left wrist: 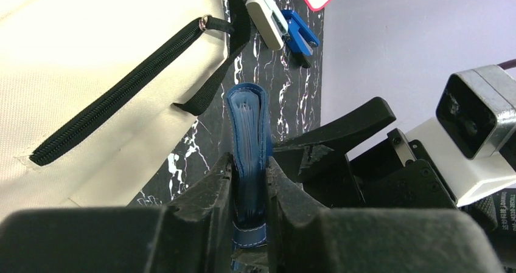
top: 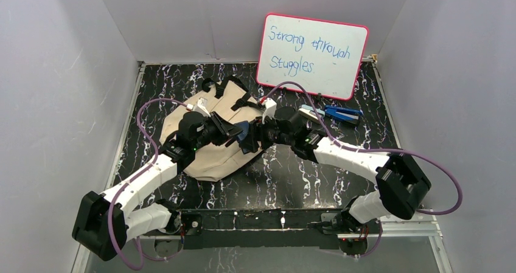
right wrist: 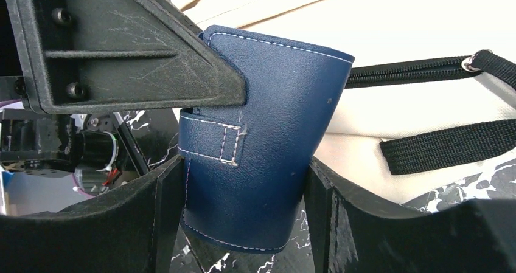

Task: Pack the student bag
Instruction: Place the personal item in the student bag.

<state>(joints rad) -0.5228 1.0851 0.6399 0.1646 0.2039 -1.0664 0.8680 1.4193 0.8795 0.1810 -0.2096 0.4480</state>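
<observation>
The student bag (top: pixel 210 158), a cream canvas backpack with a black zipper (left wrist: pixel 115 100) and straps, lies flat on the table at left centre. Just off its right edge, a blue leather notebook (top: pixel 244 137) is held above the table between both arms. My left gripper (left wrist: pixel 248 163) is shut across the notebook's (left wrist: pixel 249 124) thickness, with the page edges facing the camera. My right gripper (right wrist: pixel 243 166) is opening around the notebook's (right wrist: pixel 261 139) two side edges, its stitched pen loop showing. In the top view the left gripper (top: pixel 234 133) and right gripper (top: pixel 253 137) meet at the notebook.
A pink-framed whiteboard (top: pixel 311 54) with handwriting leans on the back wall. A small white item (left wrist: pixel 266 8) and a blue clip-like one (top: pixel 341 114) lie on the black marbled tabletop (top: pixel 292 176) at the back right. Grey walls close both sides.
</observation>
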